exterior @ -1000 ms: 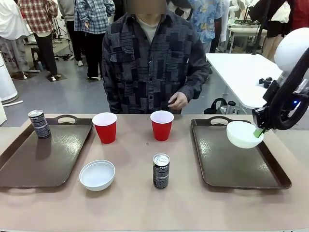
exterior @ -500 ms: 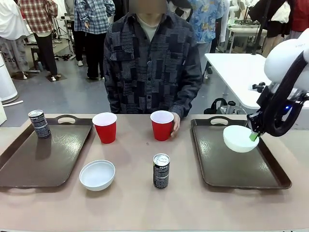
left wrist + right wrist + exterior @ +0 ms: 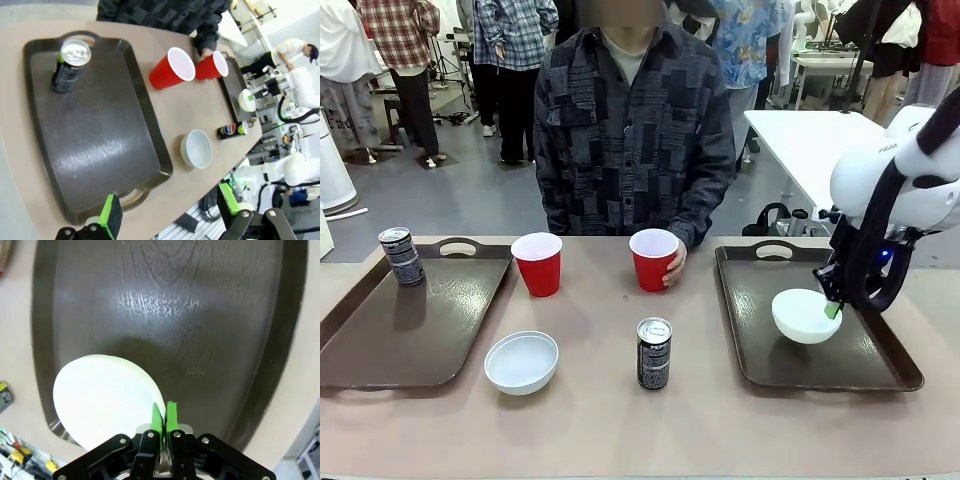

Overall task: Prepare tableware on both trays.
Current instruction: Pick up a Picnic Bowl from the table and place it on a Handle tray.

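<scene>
My right gripper [image 3: 832, 309] is shut on the rim of a white bowl [image 3: 805, 316], held low over the right tray [image 3: 760, 345]; I cannot tell whether it touches. In the right wrist view the green pads [image 3: 159, 419] pinch the bowl [image 3: 102, 400] above the dark tray [image 3: 175, 315]. My left gripper [image 3: 170, 209] hangs open short of the left tray [image 3: 95, 135], which holds one can [image 3: 70, 60]. Two red cups [image 3: 537, 263] [image 3: 652, 258], a second white bowl [image 3: 521, 361] and a second can [image 3: 654, 352] stand on the table between the trays. The left tray [image 3: 420, 330] carries its can [image 3: 400, 255] at the far corner.
A person stands at the far side, one hand [image 3: 676, 266] on the right red cup. The table's front strip is bare. A white table [image 3: 820, 150] stands behind on the right.
My right gripper has carried the white bowl down and leftward over the right tray. The person's hand has come down to the right red cup and now holds it.
</scene>
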